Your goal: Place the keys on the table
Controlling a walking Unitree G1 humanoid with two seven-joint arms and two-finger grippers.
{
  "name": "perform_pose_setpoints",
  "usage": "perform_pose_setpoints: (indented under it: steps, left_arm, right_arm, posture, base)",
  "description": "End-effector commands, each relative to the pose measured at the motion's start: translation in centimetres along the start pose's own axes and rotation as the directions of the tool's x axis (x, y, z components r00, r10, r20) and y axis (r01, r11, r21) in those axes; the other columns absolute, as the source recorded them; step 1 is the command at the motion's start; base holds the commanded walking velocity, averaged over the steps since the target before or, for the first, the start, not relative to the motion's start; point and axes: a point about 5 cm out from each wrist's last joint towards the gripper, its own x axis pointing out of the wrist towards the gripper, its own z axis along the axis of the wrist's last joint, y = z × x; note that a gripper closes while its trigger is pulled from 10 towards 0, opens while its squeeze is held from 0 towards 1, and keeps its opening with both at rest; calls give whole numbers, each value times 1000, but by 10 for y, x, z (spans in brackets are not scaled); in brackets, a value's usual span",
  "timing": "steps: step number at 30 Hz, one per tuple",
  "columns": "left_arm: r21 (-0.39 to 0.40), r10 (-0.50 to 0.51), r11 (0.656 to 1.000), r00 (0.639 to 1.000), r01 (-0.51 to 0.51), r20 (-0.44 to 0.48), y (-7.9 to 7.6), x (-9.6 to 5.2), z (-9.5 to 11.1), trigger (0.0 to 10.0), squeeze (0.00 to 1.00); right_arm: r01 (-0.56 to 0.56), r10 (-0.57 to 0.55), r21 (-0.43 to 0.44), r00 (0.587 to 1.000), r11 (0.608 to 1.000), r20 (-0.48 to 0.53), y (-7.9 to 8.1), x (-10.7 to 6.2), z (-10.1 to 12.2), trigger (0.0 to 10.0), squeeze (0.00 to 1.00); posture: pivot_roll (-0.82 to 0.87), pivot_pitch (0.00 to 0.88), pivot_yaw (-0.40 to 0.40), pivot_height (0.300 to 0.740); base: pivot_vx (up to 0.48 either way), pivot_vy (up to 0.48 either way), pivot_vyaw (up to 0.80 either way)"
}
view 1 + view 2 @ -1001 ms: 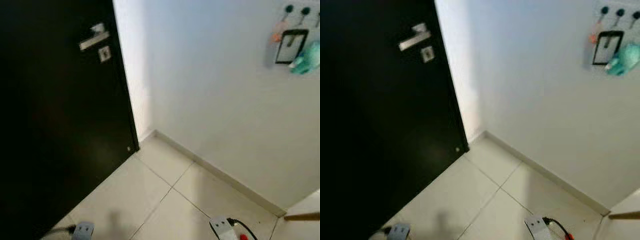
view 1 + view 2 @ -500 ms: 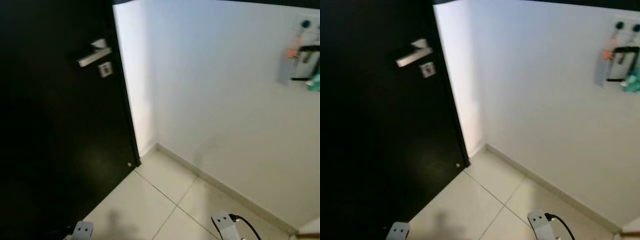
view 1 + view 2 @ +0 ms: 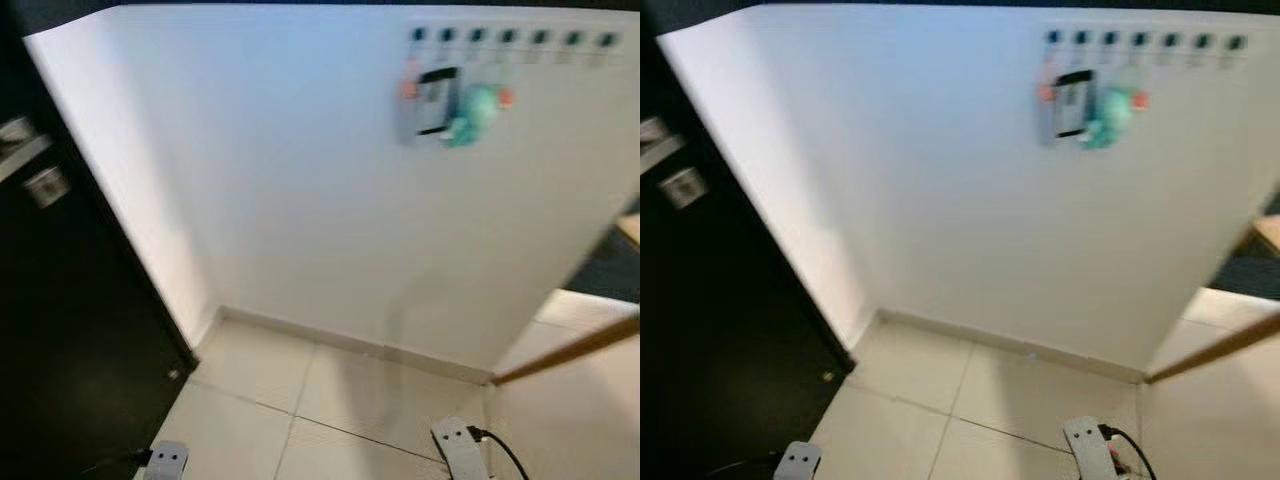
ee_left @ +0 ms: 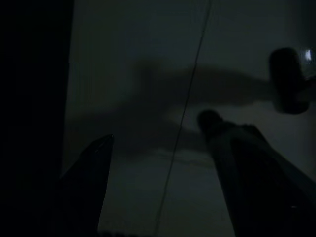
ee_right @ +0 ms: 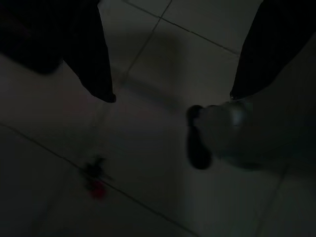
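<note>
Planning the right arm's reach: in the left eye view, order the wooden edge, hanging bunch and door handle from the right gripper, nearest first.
From the right gripper:
1. wooden edge, low on the right.
2. hanging bunch, high on the wall hooks.
3. door handle, far left.

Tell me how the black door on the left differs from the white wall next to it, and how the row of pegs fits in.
The door is black and bears a silver handle with a lock plate beneath; the wall is white and carries a row of dark pegs near its top. Blurred items, one teal, hang from the pegs, while nothing hangs on the door. Both rise upright from the pale tiled floor.
</note>
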Motion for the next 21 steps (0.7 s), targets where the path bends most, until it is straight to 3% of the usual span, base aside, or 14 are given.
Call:
perform_pose_setpoints:
  steps: [1, 12, 21]
  left_arm:
    - [-3, 7, 1000, 1000, -7, -29, 1, -2, -11, 10000, 0]
    - [5, 16, 1000, 1000, -16, -27, 2, -2, -10, 10000, 0]
    - [-1, -3, 1000, 1000, 3, -22, 0, -1, -8, 10000, 0]
  right_arm:
    - [-13, 13, 6, 1000, 1000, 7, 6, 1, 3, 10000, 0]
    - [-18, 18, 14, 999, 1000, 32, 8, 2, 6, 10000, 0]
    - [-17, 16, 12, 999, 1000, 50, 7, 2, 9, 10000, 0]
  posture:
    - [-77, 29, 80, 740]
    - [-79, 30, 81, 740]
    - [-82, 26, 81, 740]
  base:
    - [0, 0, -756]
    - [0, 0, -759]
    - [117, 0, 0]
